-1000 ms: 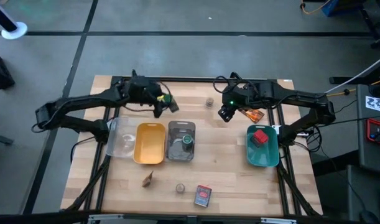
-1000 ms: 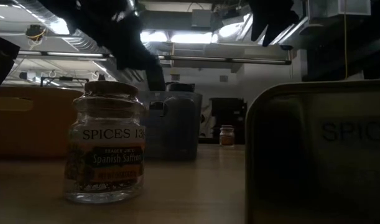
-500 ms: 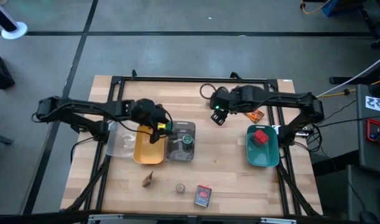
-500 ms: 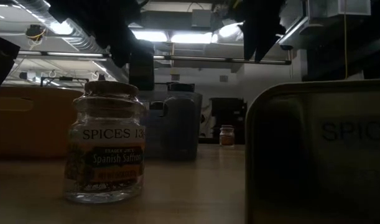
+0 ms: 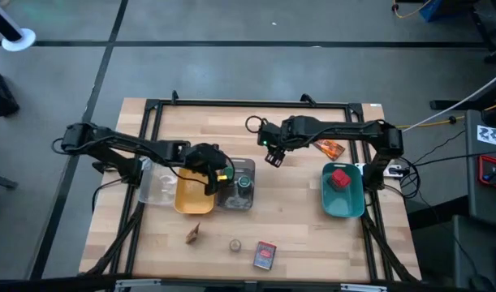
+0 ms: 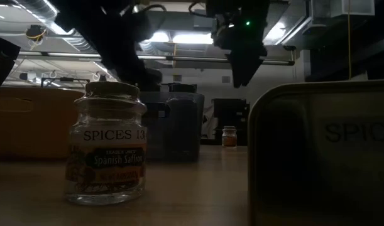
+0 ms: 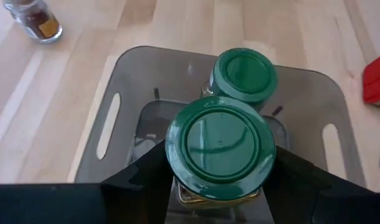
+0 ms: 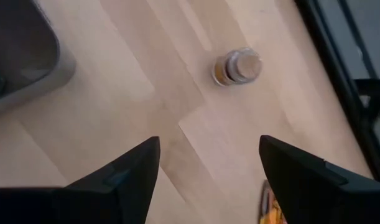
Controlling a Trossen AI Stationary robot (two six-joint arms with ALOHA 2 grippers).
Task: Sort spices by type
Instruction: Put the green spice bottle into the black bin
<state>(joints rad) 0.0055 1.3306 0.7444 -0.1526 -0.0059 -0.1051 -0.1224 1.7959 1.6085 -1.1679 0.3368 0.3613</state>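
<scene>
My left gripper [image 5: 218,173] [image 7: 221,171] is shut on a green-lidded jar [image 7: 221,146] above the grey tray [image 5: 231,197]. A second green-lidded jar [image 5: 245,182] [image 7: 244,74] stands inside that tray. My right gripper [image 5: 272,156] [image 8: 208,152] hangs open above the table, short of a tan-grey jar [image 8: 237,66] standing on the wood. A brown-orange packet [image 5: 330,148] lies on the table to the right. One red box [image 5: 338,178] sits in the teal tray [image 5: 343,204]. At the near edge stand a packet [image 5: 192,234], a tan-grey jar [image 5: 235,244] [image 6: 107,144] and a red box [image 5: 265,255]. My left gripper pinches the green-lidded jar between its two fingers, one on each side of the glass body just under the lid [image 7: 177,186]. The fingers come slanting down from the table's left. The jar is upright and lifted clear, over the grey tray's left part.
The yellow tray [image 5: 195,195] and the clear tray [image 5: 157,182] stand left of the grey tray. A black frame [image 5: 248,104] runs round the tabletop. Bare wood lies between the grey and teal trays. In the low view the near red box [image 6: 320,154] fills the right side.
My left gripper has carried the green-lidded jar from the far side of the table toward the near edge, to above the grey tray. My right gripper has moved toward the table's left, away from the packet, and stays open.
</scene>
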